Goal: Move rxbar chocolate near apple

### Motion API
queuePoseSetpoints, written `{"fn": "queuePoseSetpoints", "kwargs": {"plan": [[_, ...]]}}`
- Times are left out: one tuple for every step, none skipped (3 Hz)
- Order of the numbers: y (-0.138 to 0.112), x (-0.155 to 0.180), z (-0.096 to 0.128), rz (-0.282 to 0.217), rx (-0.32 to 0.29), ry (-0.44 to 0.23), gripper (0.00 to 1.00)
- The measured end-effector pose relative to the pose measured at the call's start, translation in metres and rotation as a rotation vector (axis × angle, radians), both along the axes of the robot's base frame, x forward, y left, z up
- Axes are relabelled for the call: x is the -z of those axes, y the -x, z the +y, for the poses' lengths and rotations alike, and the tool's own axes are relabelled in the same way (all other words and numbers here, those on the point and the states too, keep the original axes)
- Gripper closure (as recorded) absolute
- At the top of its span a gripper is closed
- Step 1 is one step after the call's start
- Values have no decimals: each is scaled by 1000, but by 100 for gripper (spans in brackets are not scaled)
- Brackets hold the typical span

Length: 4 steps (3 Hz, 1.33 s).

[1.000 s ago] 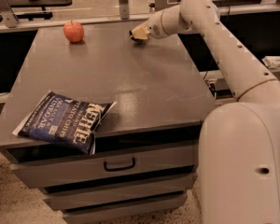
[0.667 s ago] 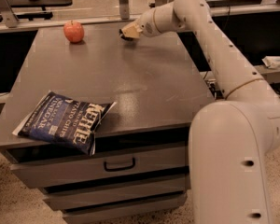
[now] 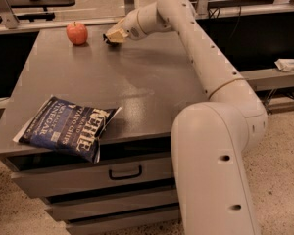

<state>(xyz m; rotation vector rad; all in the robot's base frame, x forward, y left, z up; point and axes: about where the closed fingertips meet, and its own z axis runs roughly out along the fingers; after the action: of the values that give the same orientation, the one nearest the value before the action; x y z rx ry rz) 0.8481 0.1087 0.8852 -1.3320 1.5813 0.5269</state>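
Pincer (image 3: 112, 35): one; at the far edge of the table, on the end of the outstretched arm; clenched on the snack bar.
Snack bar (image 3: 108, 38): one; dark wrapper, only a small end showing under the pincer's tip; whether it touches the table cannot be told.
Apple (image 3: 77, 33): one; red, upright, just beside the pincer on its left in the view, with a narrow gap of bare table between it and the bar.
Chip bag (image 3: 68, 129): one; blue, lying flat, well apart from the pincer at the near corner, overhanging the edge.
Table (image 3: 152, 87): one; grey top.
Drawers (image 3: 88, 177): three fronts showing, below the near edge.
Done, by judgement: the bar is already near the apple, though held in the grip.
Left, by judgement: lower the bar, let go, draw the arm clear without nudging the apple.
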Motion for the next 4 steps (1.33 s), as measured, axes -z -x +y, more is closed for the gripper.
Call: {"fn": "queuePoseSetpoints", "kwargs": {"plan": [[-7, 6, 24, -91, -10, 106, 100], [-14, 16, 40, -140, -2, 169, 100], [-18, 24, 47, -151, 12, 205, 84], [-16, 24, 56, -152, 2, 199, 53]]}}
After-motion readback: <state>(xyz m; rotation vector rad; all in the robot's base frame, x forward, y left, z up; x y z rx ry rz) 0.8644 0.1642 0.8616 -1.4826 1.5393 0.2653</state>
